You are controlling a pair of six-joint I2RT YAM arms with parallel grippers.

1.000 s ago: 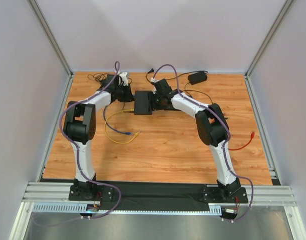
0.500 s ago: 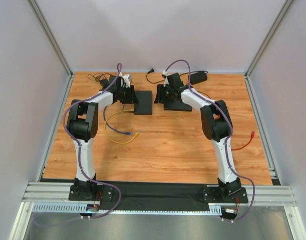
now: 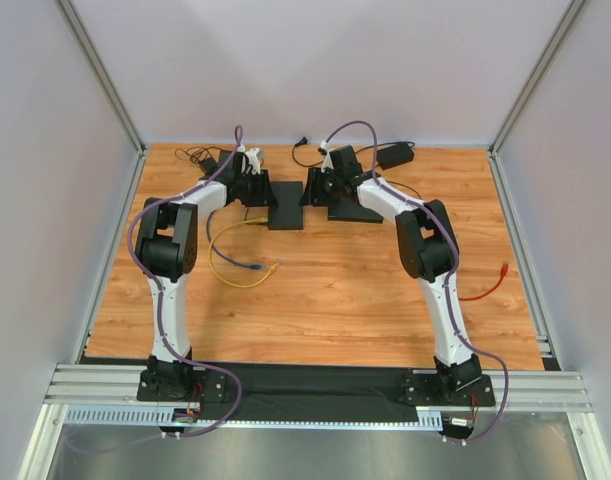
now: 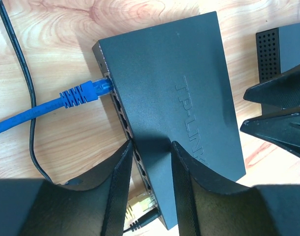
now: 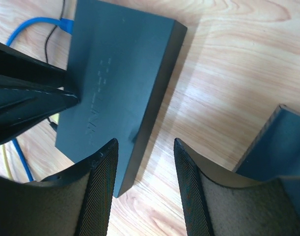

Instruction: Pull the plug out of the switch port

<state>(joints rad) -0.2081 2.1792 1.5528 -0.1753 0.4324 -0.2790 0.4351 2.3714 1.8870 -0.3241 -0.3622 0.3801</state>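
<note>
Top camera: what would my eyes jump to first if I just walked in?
Probably the two white-and-black arms bending inward, with the left gripper and right gripper open on either side of the black switch at the far middle of the wooden table. Then the yellow cable looping at its near left, and, in the left wrist view, the bright blue plug stuck in the switch's port.

Bright, even overhead light leaves soft shadows beside the switch (image 4: 164, 83) (wrist views blur up close).
</note>
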